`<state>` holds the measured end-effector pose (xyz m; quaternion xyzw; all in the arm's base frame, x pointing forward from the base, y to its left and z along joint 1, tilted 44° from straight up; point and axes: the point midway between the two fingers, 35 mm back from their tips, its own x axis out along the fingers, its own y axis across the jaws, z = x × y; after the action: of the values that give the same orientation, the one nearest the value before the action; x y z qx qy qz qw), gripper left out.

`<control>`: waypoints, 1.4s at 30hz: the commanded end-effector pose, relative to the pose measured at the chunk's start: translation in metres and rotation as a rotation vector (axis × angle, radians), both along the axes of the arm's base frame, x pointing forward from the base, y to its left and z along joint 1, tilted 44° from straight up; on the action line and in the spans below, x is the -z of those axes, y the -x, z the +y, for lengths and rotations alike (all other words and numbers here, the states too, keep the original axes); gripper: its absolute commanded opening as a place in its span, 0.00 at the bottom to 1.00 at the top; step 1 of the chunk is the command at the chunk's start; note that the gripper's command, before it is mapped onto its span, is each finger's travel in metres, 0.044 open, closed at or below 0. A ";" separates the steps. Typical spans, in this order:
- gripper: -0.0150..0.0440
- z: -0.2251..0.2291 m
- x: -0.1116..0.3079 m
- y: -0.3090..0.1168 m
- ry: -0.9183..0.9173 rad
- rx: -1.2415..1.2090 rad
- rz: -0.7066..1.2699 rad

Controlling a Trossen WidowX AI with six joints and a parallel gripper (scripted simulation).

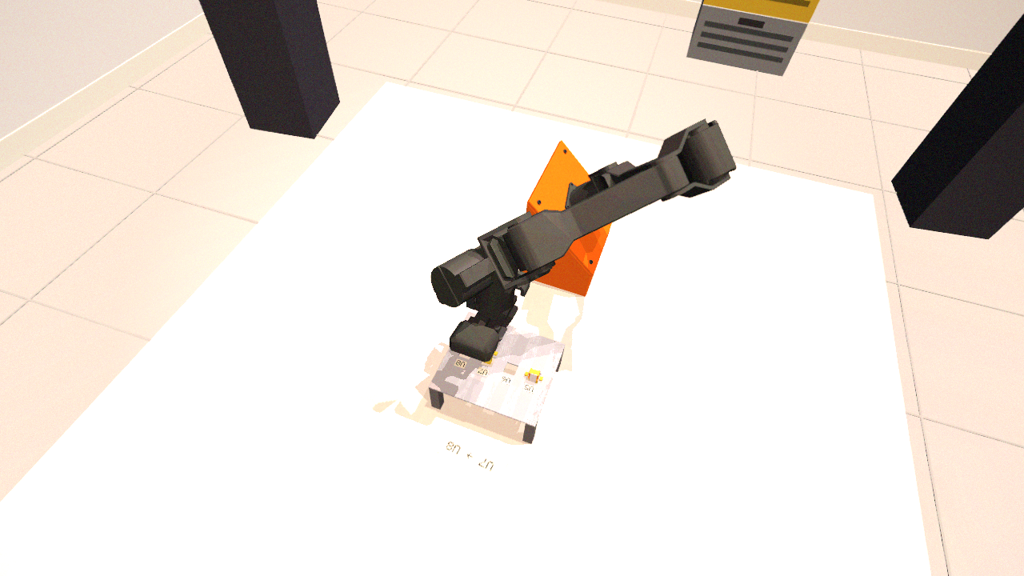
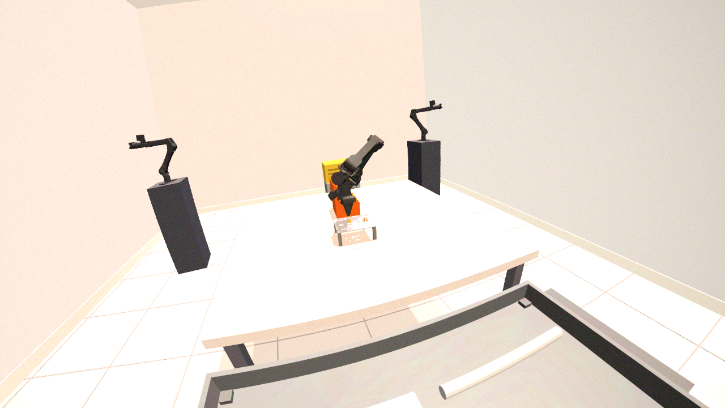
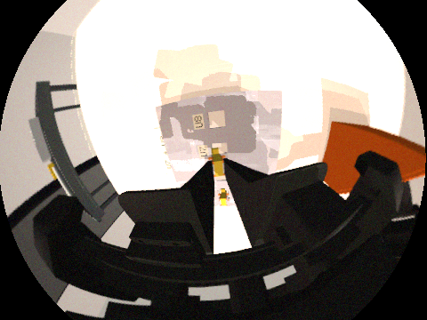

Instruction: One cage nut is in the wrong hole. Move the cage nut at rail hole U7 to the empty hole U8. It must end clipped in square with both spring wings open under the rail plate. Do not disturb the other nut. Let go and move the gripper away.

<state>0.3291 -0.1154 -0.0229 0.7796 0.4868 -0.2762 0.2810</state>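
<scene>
My gripper (image 3: 218, 161) (image 2: 348, 216) is shut on the yellow cage nut (image 3: 217, 165) (image 2: 349, 221) (image 1: 489, 361) over the U7 end of the rail plate (image 3: 267, 107) (image 1: 494, 396). In the wrist view, part of the pale U7 hole (image 3: 219, 147) shows beyond the nut, which looks raised out of it. The empty square U8 hole (image 3: 217, 119) is in full view farther up, beside its label. The other nut (image 1: 533, 375) (image 2: 365, 219) (image 3: 223, 196) sits at U5. In the top view the gripper body hides the fingertips. The held nut's wings and exact height are unclear.
The empty U6 hole (image 1: 512, 367) lies between U7 and U5. The plate stands on dark legs (image 1: 529, 432). An orange block (image 1: 554, 178) (image 3: 356, 156) stands behind the plate, by the arm's base. Table lettering (image 1: 469, 455) lies in front of the plate.
</scene>
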 end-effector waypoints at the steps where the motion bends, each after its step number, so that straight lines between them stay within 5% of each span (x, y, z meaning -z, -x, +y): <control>1: 0.30 -0.001 -0.001 0.000 0.005 -0.004 -0.003; 42: 0.30 -0.006 -0.006 0.001 0.005 -0.004 -0.003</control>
<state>0.3279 -0.1201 -0.0178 0.7796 0.4869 -0.2761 0.2810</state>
